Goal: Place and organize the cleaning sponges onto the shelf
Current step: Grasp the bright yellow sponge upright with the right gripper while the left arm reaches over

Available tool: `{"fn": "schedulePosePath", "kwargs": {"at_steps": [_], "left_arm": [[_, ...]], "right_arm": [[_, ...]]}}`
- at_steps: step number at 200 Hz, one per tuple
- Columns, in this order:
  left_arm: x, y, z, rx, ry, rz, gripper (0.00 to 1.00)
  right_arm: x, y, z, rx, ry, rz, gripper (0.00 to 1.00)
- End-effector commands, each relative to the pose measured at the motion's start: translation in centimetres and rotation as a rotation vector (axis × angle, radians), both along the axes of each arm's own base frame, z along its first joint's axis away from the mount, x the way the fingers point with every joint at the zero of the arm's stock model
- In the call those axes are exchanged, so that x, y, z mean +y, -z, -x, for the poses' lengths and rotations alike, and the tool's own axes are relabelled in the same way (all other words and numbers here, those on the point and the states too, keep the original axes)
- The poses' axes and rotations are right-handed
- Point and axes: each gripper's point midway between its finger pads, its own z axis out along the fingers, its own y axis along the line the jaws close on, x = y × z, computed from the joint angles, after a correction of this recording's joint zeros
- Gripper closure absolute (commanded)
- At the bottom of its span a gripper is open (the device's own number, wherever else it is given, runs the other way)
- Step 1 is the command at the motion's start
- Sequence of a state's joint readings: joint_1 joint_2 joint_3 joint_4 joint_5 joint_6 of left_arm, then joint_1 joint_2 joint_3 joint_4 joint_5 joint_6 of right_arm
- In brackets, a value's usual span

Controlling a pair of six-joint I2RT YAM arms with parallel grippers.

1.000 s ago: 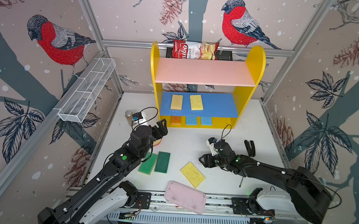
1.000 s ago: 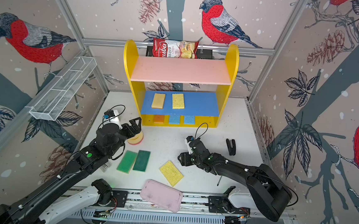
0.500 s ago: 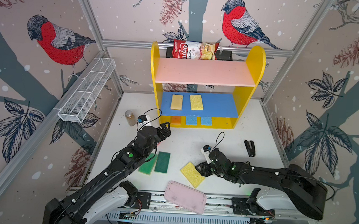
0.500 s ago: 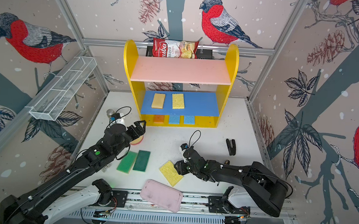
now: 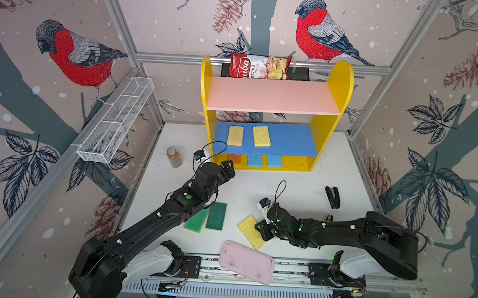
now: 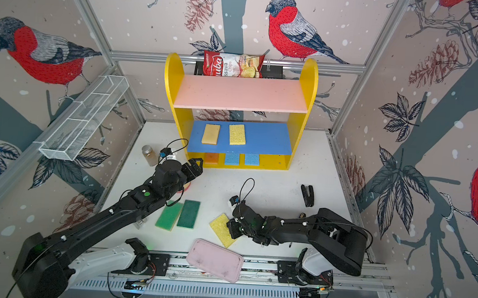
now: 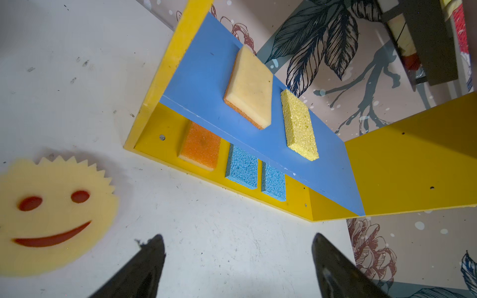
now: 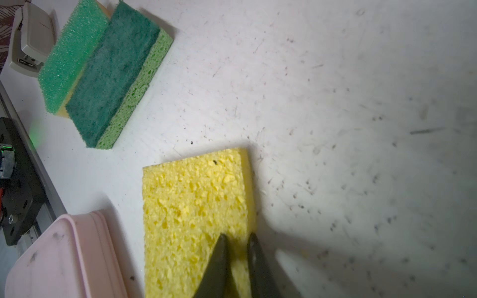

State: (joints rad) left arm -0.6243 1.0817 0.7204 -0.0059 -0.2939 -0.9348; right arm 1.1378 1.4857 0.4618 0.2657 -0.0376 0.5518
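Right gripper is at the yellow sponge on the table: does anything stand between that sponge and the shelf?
Nothing visible. The table between the yellow sponge and the shelf is bare; the black stapler lies off to the right, and the left gripper hangs by the shelf's left end.

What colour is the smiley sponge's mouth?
Red, on the round yellow smiley-face sponge; clearest in the left wrist view.

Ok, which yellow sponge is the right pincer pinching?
The yellow sponge on the table, beside the pink tray: the right pincer grips its edge. The other yellow rectangle lies on the shelf; the smiley sponge is round.
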Motion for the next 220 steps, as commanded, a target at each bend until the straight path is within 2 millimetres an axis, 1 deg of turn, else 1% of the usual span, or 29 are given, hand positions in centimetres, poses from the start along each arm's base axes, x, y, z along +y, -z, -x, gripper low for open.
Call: {"fn": "schedulePosePath", "kwargs": {"at_steps": [1,23,40,52,65,68,91,98,113,125,126,128,134,162,176,196,220], "left_arm": [[-1.1,-1.6,-1.1,-0.055,-0.005,0.022,0.12],[-2.5,-1.5,-1.7,-0.052,0.009,0.014,0.12],[-4.2,-1.5,-2.2,-0.048,0.032,0.011,0.12],[-5.5,-1.3,-2.7,-0.042,0.052,0.005,0.12],[-7.3,-1.1,-3.1,-0.036,0.085,0.004,0.12],[-7.7,-1.1,-3.2,-0.034,0.093,0.004,0.12],[-10.5,-0.7,-4.1,-0.016,0.138,0.013,0.12],[-11.1,-0.1,-4.2,-0.003,0.149,0.019,0.12],[-12.4,0.9,-4.3,0.012,0.173,0.046,0.12],[-13.3,1.5,-4.3,0.019,0.188,0.063,0.12],[-13.5,1.0,-4.4,0.009,0.19,0.071,0.12],[-13.9,0.5,-4.5,0.001,0.196,0.081,0.12],[-14.4,0.5,-4.6,-0.001,0.205,0.088,0.12],[-16.7,1.7,-4.6,0.028,0.245,0.08,0.11],[-18.0,2.3,-4.4,0.04,0.274,0.087,0.11],[-19.7,2.7,-3.8,0.035,0.316,0.106,0.11],[-20.9,3.3,-2.9,0.037,0.352,0.11,0.11]], "right_arm": [[-1.8,1.9,0.3,0.017,0.019,0.104,0.9],[-2.0,0.9,-0.4,-0.01,0.03,0.09,0.96],[-2.5,-0.7,-1.5,-0.038,0.055,0.056,0.99],[-3.1,-2.1,-2.5,-0.064,0.081,0.025,0.99],[-4.1,-3.5,-3.9,-0.089,0.125,-0.008,1.0],[-4.3,-4.2,-4.2,-0.1,0.134,-0.028,1.0],[-7.0,-6.7,-6.5,-0.141,0.236,-0.108,1.0],[-7.8,-7.5,-7.2,-0.156,0.273,-0.128,1.0],[-9.6,-8.8,-8.3,-0.171,0.351,-0.18,1.0],[-10.6,-9.7,-8.7,-0.179,0.397,-0.236,1.0],[-10.7,-9.8,-8.8,-0.18,0.402,-0.24,1.0],[-10.9,-9.8,-8.8,-0.179,0.412,-0.246,1.0],[-11.5,-10.1,-9.0,-0.183,0.436,-0.265,1.0],[-13.7,-10.5,-9.4,-0.192,0.528,-0.307,1.0],[-14.4,-10.3,-9.4,-0.188,0.556,-0.322,1.0],[-15.1,-10.2,-9.3,-0.179,0.575,-0.326,1.0],[-16.0,-10.5,-9.6,-0.189,0.609,-0.339,1.0]]}}
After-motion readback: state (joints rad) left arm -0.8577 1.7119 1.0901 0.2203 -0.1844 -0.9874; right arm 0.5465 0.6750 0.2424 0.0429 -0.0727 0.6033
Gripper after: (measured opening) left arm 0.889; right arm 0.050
